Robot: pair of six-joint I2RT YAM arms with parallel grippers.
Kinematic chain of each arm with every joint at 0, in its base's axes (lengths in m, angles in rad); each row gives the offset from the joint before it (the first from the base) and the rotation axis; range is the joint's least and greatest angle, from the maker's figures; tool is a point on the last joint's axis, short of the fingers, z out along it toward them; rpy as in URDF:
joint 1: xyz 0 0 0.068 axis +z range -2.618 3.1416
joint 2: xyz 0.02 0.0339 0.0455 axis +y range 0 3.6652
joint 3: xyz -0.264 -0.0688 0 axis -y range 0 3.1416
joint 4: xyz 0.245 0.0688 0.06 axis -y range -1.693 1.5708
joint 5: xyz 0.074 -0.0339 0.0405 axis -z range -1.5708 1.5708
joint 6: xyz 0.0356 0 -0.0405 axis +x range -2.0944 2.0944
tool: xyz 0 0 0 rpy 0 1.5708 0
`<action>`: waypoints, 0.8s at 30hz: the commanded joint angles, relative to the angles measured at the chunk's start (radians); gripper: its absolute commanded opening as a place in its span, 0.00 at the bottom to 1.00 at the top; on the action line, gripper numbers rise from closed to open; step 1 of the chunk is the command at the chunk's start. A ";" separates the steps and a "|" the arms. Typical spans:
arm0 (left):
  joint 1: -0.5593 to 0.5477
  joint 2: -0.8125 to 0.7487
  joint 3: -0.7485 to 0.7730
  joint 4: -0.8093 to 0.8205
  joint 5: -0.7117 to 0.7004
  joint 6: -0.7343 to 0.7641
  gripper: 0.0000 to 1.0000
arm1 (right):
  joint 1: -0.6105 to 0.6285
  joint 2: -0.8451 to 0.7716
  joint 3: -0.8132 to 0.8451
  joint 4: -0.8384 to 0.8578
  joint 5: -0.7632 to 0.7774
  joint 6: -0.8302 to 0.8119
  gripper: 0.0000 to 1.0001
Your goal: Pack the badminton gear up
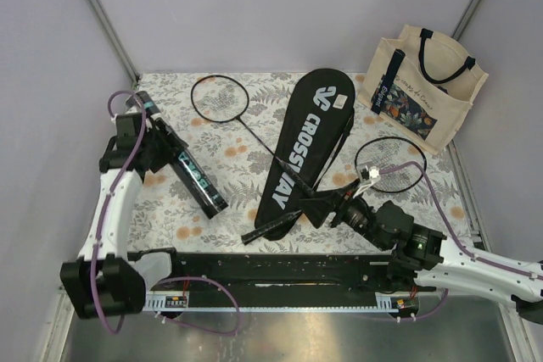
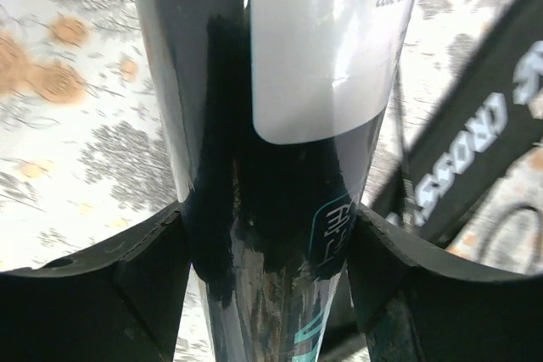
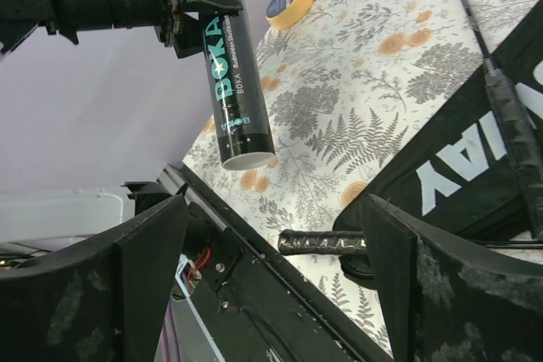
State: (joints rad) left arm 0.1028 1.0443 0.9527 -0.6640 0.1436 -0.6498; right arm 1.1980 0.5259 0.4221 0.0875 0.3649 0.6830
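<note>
Far left: grips the black tube (image 1: 188,171) with the left gripper (image 2: 270,218), jaws partly spread and pressed against both sides of its upper part. Holds it slanted, teal lettering showing, lower end toward the near edge of the flowered surface (image 1: 229,158); cannot tell whether that end touches down. Has a yellow-rimmed tape roll (image 3: 288,4) lying flat farther back, near the tube. Moving right, has one racket (image 1: 219,97) with its head at the back and its shaft running forward onto the long black bag (image 1: 310,137), handle resting on top of the bag. Has that bag flat at centre, white lettering up. Shows the second racket (image 1: 390,164) with its head to the right and its handle lying across the bag's near end. Hovers over that handle with the right gripper (image 3: 271,235), jaws spread wide, gripping nothing. Far right, at the back: a cream tote bag (image 1: 424,86), standing upright.
</note>
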 commanded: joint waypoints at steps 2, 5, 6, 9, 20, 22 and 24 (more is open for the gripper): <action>0.002 0.225 0.101 0.003 -0.136 0.168 0.27 | 0.006 -0.052 0.023 -0.128 0.089 -0.046 0.94; 0.002 0.341 0.142 0.010 -0.130 0.167 0.30 | 0.008 -0.087 0.021 -0.163 0.092 -0.049 0.95; 0.002 0.374 0.156 0.012 -0.124 0.168 0.32 | 0.006 -0.095 0.017 -0.170 0.094 -0.051 0.95; 0.001 0.466 0.211 -0.002 -0.139 0.182 0.36 | 0.008 -0.122 0.009 -0.189 0.109 -0.059 0.96; 0.000 0.730 0.313 -0.059 -0.210 0.156 0.55 | 0.006 -0.144 0.000 -0.249 0.170 -0.060 0.95; 0.002 0.737 0.313 -0.063 -0.217 0.159 0.61 | 0.006 -0.150 -0.002 -0.267 0.190 -0.048 0.95; 0.002 0.735 0.323 -0.074 -0.213 0.167 0.72 | 0.008 -0.153 -0.006 -0.279 0.206 -0.027 0.95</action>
State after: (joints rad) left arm 0.1017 1.7908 1.2301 -0.7193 -0.0364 -0.4934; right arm 1.1980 0.3870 0.4137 -0.1646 0.4980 0.6388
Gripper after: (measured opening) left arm 0.682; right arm 0.951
